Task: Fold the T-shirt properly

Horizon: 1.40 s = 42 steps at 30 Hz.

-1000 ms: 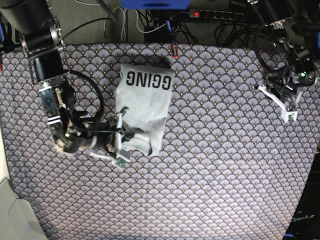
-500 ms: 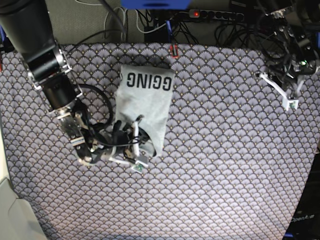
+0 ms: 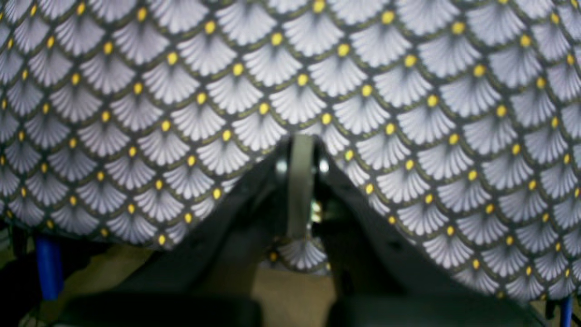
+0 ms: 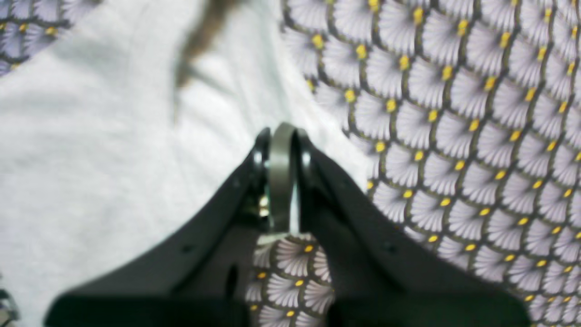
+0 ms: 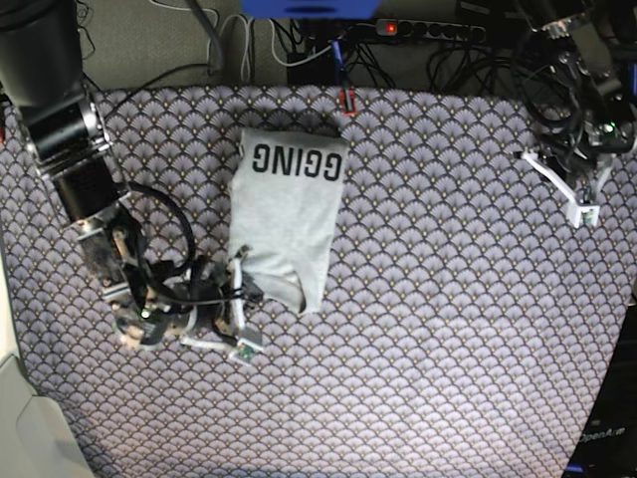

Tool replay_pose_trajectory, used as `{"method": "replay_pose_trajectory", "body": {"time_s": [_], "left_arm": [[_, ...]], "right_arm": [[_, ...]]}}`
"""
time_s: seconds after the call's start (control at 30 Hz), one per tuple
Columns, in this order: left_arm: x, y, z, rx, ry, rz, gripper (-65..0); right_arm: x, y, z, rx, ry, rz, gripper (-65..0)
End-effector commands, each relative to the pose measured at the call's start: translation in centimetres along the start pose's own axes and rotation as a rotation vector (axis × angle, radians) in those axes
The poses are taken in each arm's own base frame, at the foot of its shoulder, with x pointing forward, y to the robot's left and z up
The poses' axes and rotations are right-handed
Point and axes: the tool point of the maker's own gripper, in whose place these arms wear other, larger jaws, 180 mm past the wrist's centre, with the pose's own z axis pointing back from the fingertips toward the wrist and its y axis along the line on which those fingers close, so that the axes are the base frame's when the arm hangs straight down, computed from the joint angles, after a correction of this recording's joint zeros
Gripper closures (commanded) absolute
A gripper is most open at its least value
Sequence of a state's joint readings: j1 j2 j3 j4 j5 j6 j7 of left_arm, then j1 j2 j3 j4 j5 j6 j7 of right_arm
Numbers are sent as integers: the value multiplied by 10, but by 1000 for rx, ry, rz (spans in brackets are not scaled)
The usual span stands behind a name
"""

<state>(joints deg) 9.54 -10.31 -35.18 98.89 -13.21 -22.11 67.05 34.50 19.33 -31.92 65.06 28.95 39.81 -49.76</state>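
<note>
The light grey T-shirt (image 5: 284, 224) lies folded into a narrow upright rectangle on the tablecloth, with black lettering (image 5: 295, 160) across its top end. In the right wrist view the T-shirt (image 4: 104, 150) fills the left half. My right gripper (image 4: 281, 136) is shut, its tip over the shirt's edge, and I see no fabric between the fingers. From the base view this right gripper (image 5: 249, 299) sits at the shirt's lower left corner. My left gripper (image 3: 302, 147) is shut on nothing, above bare tablecloth; in the base view the left gripper (image 5: 577, 194) is far right.
The purple-grey fan-scale tablecloth (image 5: 448, 329) covers the whole table. Cables and a power strip (image 5: 428, 30) lie behind the far edge. The cloth's edge and the floor (image 3: 290, 290) show low in the left wrist view.
My right arm swung right along the shirt's bottom edge, then back left to its lower left corner. The shirt's bottom end barely shifted. The left arm drifted slightly.
</note>
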Motion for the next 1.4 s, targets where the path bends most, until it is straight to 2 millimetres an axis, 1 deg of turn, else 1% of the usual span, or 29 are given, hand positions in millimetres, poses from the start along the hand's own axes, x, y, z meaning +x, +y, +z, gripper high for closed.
{"method": "replay_pose_trajectory", "body": {"time_s": [0.0, 0.03, 0.13, 0.17, 0.27, 0.3, 0.33, 0.37, 0.4, 0.47, 0.53, 0.57, 0.63, 0.67, 0.77, 0.83, 0.9, 1.0, 1.03, 1.13, 1.2, 1.3, 1.37], "left_arm": [[16, 6, 8, 19, -52, -13, -4], [16, 7, 9, 22, -55, -15, -4], [20, 11, 16, 39, -70, -37, -4], [16, 14, 17, 47, -57, -45, -4], [11, 18, 19, 55, -44, -66, -4], [8, 18, 18, 55, -33, -67, -4], [-3, 19, 18, 57, -1, -69, -4], [-11, 21, 20, 63, 23, -77, -4], [-14, 25, 23, 73, 31, -90, -4], [-25, 23, 26, 67, 50, -131, -4], [-36, 14, 28, 31, 75, -210, -4], [-42, 11, 28, 15, 90, -243, -4], [-49, 7, 30, -2, 104, -276, -4], [-50, 5, 30, -6, 105, -281, -4], [-61, 2, 30, -13, 127, -272, -4], [-77, 4, 32, -15, 165, -278, -4], [-91, 3, 36, -22, 194, -282, -4], [-110, 4, 41, -29, 223, -294, -4], [-112, 3, 44, -31, 215, -300, -4], [-132, 0, 53, -46, 236, -307, -4], [-144, -1, 57, -52, 253, -309, -4], [-159, -15, 57, -98, 264, -317, -4], [-172, -20, 56, -124, 283, -311, -3]], "right_arm": [[17, -16, 19, -45, -50, 15, 0], [15, -20, 27, -64, -53, 11, 0], [-6, -28, 49, -119, -40, -15, 0], [-11, -28, 56, -134, -36, -14, 0], [-40, -28, 82, -194, 4, -25, 0], [-50, -25, 88, -208, 13, -34, 0], [-64, -19, 92, -212, 35, -47, 0], [-80, -15, 100, -227, 59, -62, 0], [-93, -10, 108, -243, 73, -79, 0], [-113, 4, 120, -263, 85, -106, 0], [-126, 20, 135, -289, 80, -122, 0], [-127, 31, 138, -286, 71, -121, 0], [-117, 59, 137, -263, 31, -102, 0], [-116, 71, 135, -246, 22, -104, 0], [-114, 92, 119, -196, -10, -164, 0], [-121, 109, 112, -161, -6, -201, 0], [-132, 122, 110, -137, 17, -220, 0], [-147, 133, 110, -114, 56, -235, 0], [-154, 136, 111, -108, 74, -233, 0], [-171, 151, 115, -83, 94, -251, 0], [-183, 154, 121, -91, 101, -273, 0], [-203, 151, 136, -129, 132, -307, 0], [-218, 151, 147, -156, 152, -339, 0]]}}
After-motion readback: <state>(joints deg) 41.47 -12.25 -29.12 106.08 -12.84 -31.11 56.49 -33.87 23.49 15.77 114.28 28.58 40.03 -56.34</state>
